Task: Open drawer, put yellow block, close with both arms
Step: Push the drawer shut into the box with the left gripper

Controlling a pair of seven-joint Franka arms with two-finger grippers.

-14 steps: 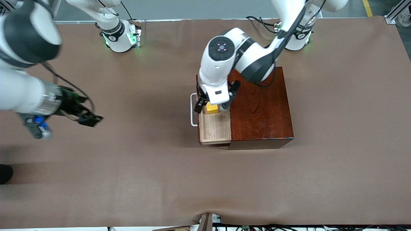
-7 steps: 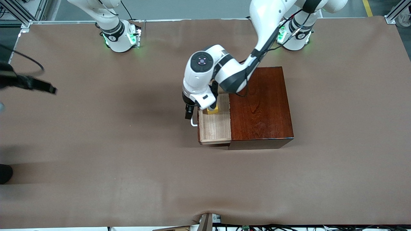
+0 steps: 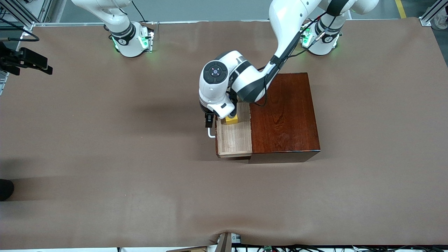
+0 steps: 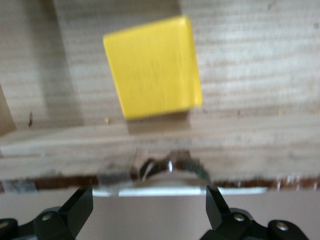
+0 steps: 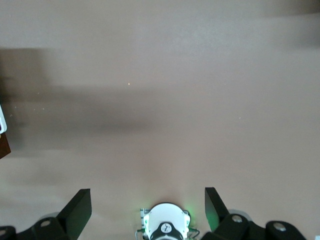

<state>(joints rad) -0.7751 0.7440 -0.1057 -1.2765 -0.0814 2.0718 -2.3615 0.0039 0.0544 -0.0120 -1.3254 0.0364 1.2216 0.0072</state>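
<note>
The yellow block (image 3: 231, 119) lies on the light-wood floor of the open drawer (image 3: 233, 138), toward the end farther from the front camera and close to the drawer's front board. Nothing holds it: in the left wrist view the yellow block (image 4: 152, 74) sits flat on the wood with its own shadow under it, free on every side. So the placing looks done, and what remains, by my judgement, is the closing.

The drawer stands pulled out of the dark mahogany box (image 3: 284, 117) toward the right arm's end of the table, and its white U-shaped handle (image 3: 211, 134) shows partly beneath the left arm's wrist. The left gripper (image 3: 209, 120) hangs just over the drawer's front edge and handle, and its fingers (image 4: 77, 207) stand spread wide with nothing between them. The left wrist view shows the handle (image 4: 170, 190) straight below, between the two fingertips. That position suits either a grip on the handle or a push on the front board.

The right gripper (image 5: 147, 205) is up over bare table at the right arm's end, well apart from the box, with its jaws wide and empty. It looks down on the brown table cover (image 5: 160, 100) and the right arm's own green-lit base (image 5: 165, 225). That arm waits; it must come in if both arms are to share the closing.
</note>
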